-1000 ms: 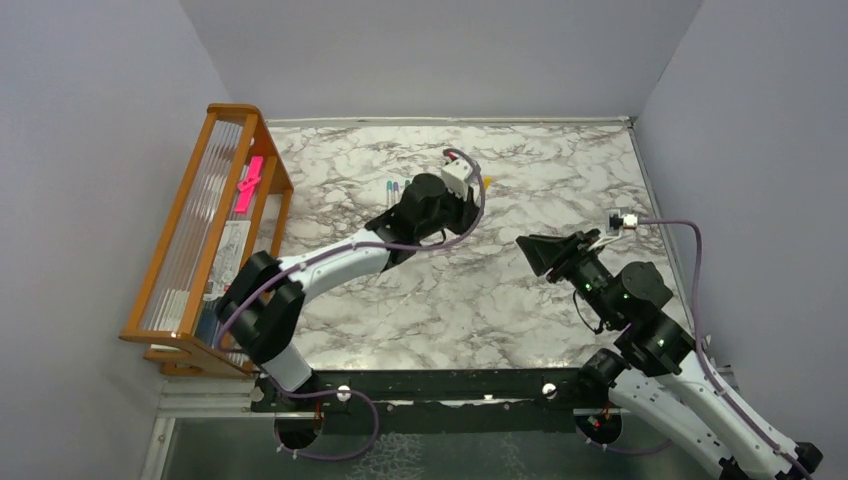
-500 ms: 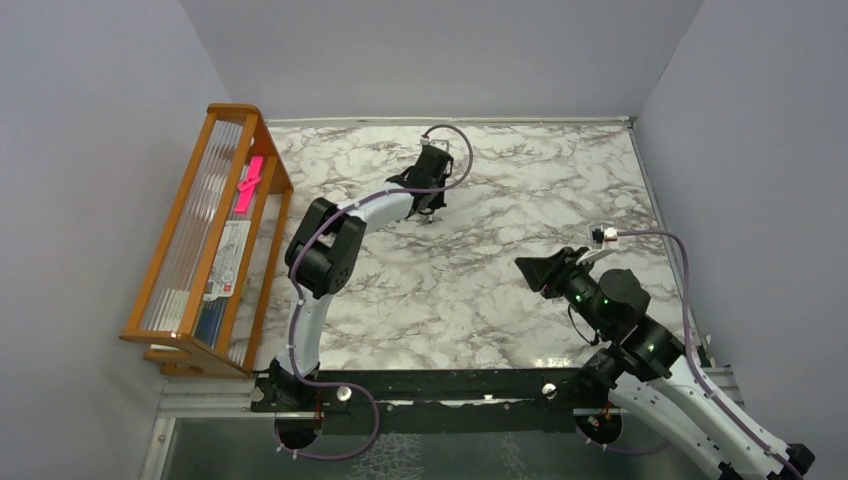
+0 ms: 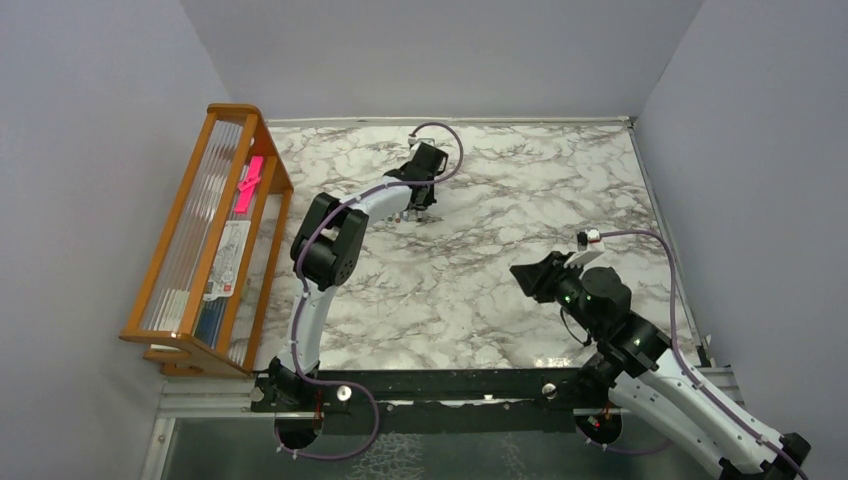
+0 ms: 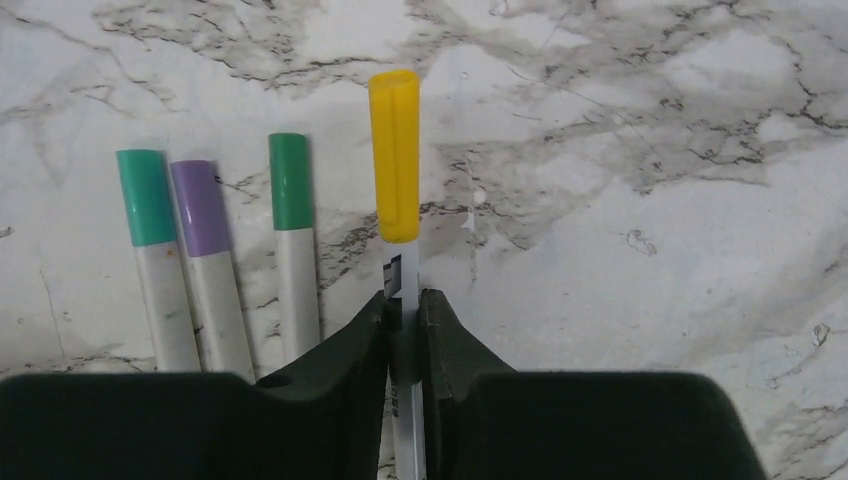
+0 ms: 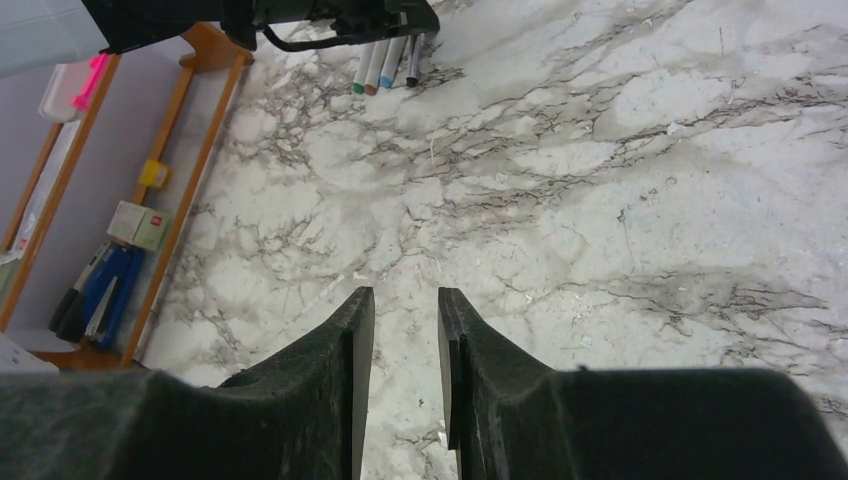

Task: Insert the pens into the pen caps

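Observation:
My left gripper [image 4: 404, 298] is shut on a white pen barrel [image 4: 402, 268] that wears an orange-yellow cap [image 4: 395, 150], pointing away from the wrist just over the marble table. Left of it, three capped pens lie side by side: teal cap [image 4: 145, 197], pale purple cap [image 4: 200, 207], green cap [image 4: 290, 180]. In the top view the left gripper [image 3: 421, 207] is at the far middle of the table. My right gripper [image 5: 405, 300] is open and empty over the near right of the table [image 3: 528, 275]. The row of pens also shows in the right wrist view [image 5: 385, 62].
A wooden rack [image 3: 175, 250] stands along the left wall, holding a pink strip [image 3: 248, 183], papers and small boxes. Grey walls close in the marble table [image 3: 520, 190] on three sides. The left arm [image 3: 325, 245] stretches across the table's left half.
The left arm has stretched out towards the far side and shifted left, bringing the held pen down beside the three pens. The right arm has lowered its gripper over about the same spot.

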Controlling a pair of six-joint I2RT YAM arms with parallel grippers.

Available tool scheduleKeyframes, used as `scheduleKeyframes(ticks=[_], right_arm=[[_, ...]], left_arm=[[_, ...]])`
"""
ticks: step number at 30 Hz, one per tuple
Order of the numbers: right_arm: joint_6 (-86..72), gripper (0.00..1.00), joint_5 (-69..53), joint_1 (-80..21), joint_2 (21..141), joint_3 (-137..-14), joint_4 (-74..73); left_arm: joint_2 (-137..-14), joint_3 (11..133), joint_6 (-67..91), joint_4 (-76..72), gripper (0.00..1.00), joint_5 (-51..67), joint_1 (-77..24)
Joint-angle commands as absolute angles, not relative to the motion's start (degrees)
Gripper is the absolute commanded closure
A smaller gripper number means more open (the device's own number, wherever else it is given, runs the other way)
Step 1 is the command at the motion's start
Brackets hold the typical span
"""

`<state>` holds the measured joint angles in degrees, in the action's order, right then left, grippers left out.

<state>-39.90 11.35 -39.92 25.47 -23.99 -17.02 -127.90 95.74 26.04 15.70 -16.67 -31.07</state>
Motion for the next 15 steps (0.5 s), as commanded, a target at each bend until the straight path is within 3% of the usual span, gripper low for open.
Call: scheduleKeyframes(ticks=[1, 8, 15], right_arm=[[-40.6, 0.71, 12.1, -40.1, 26.7, -23.0, -14.9], [-40.6, 0.71, 11.6, -40.1, 28.1, -22.7, -13.5], [-40.8, 0.71, 11.0, -40.1, 28.4, -21.9, -12.4]], left_arm=[[-128.9, 95.9, 25.9, 17.1, 0.78, -18.2, -30.1], [-128.3, 96.4, 24.6, 17.0, 0.49, -17.0, -30.1], [-122.5, 94.5, 24.0, 15.6, 0.42, -16.3, -30.1]])
